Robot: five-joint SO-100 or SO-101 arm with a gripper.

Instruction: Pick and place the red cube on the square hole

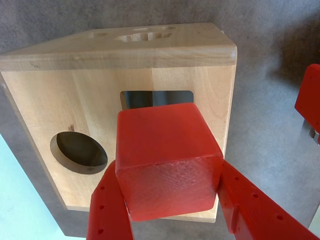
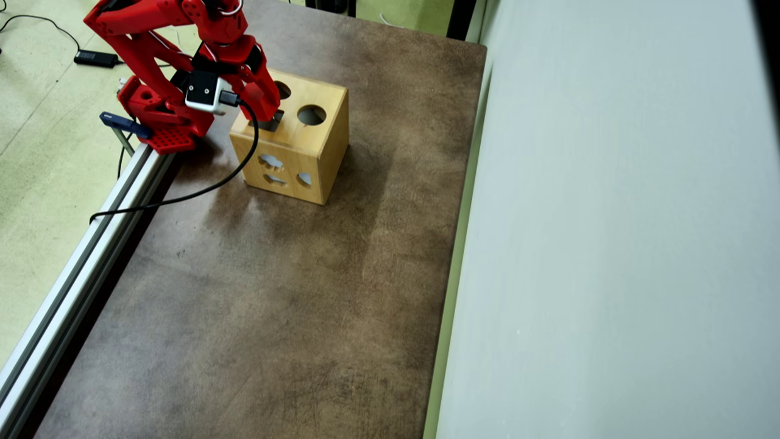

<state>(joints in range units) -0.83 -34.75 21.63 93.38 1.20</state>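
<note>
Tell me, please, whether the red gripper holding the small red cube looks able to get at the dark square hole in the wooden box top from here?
Probably yes. The gripper grips the red cube just short of the square hole, and nothing lies between them.

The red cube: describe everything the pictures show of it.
The red cube is a small bright-red block with matte, slightly textured faces and rounded edges. In the wrist view the gripper holds it between its two red fingers, one pressed against each side. It hangs above the wooden box, covering most of the square hole, with the round hole off to its left. In the overhead view the arm hides it.
</note>
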